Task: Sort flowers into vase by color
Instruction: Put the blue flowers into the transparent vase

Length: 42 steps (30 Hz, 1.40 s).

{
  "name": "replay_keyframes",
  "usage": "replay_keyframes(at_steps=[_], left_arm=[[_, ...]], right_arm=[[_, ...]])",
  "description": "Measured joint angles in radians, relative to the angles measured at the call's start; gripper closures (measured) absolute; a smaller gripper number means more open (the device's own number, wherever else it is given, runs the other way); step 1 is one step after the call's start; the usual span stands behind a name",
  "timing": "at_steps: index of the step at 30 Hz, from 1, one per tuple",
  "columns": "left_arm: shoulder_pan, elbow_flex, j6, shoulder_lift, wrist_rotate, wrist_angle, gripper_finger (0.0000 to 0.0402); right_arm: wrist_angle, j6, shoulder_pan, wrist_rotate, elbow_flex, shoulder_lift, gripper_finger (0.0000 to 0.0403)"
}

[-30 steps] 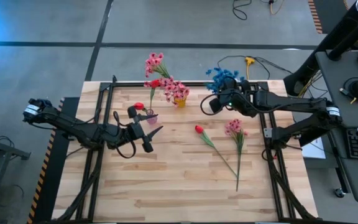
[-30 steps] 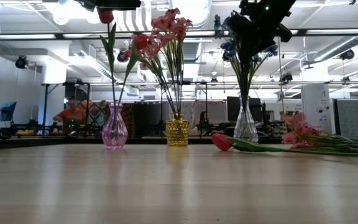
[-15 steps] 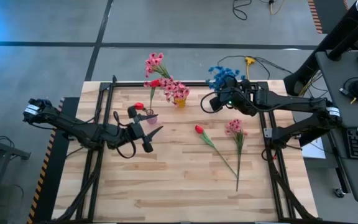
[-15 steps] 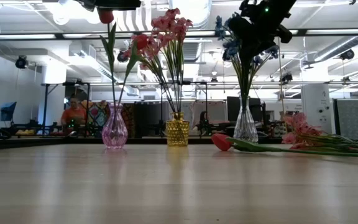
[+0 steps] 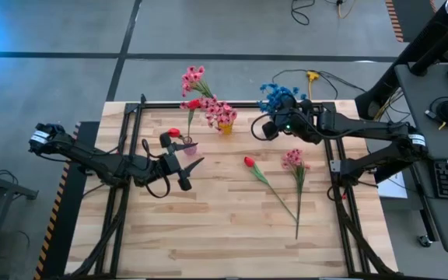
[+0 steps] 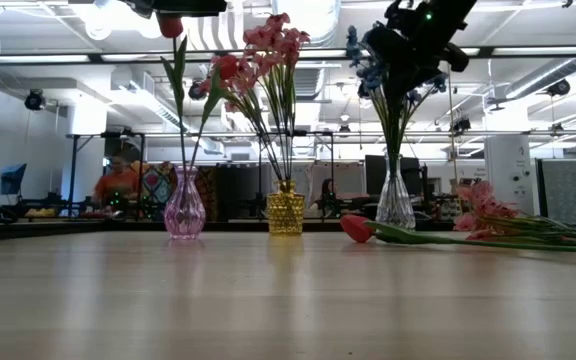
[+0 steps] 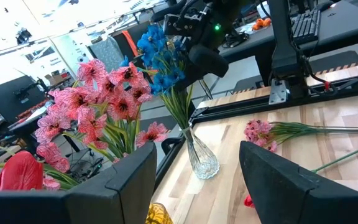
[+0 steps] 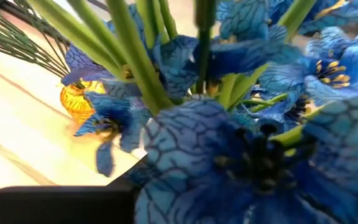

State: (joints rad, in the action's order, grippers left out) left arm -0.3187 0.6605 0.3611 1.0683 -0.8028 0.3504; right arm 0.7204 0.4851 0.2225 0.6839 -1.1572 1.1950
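My right claw point(image 5: 269, 129) sits over the bright blue clustered blooms point(image 5: 277, 96) in the clear glass vase point(image 6: 395, 205), presumably seating them; grip state unclear.

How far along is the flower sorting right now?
Done: red tulip in the pink vase, pink blooms in the yellow vase, blue flowers in the clear vase. The right gripper is at the blue flowers. Left: a red tulip and pink stem on the table.

No text, label, brand or number is legible in any view.
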Motion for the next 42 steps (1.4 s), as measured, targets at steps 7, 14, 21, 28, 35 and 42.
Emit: replay_keyframes(at_steps=[7, 14, 21, 28, 35, 42], left_arm=[[0.0, 0.0, 0.0, 0.0, 0.0, 0.0, 0.019], [0.0, 0.0, 0.0, 0.0, 0.0, 0.0, 0.019], [0.0, 0.0, 0.0, 0.0, 0.0, 0.0, 0.019], [0.0, 0.0, 0.0, 0.0, 0.0, 0.0, 0.019], [0.0, 0.0, 0.0, 0.0, 0.0, 0.0, 0.019], [0.0, 0.0, 0.0, 0.0, 0.0, 0.0, 0.019]], right_arm=[[0.0, 0.002, 0.036, -0.061, 0.0, 0.0, 0.0317], [0.0, 0.002, 0.047, -0.088, 0.0, 0.0, 0.0318], [0.001, 0.002, 0.066, -0.116, 0.0, 0.0, 0.0319], [0.004, 0.002, 0.069, -0.116, 0.0, 0.0, 0.0319], [0.005, 0.001, 0.073, -0.12, 0.0, 0.004, 0.0319], [0.008, 0.001, 0.08, -0.137, 0.0, 0.04, 0.0319]])
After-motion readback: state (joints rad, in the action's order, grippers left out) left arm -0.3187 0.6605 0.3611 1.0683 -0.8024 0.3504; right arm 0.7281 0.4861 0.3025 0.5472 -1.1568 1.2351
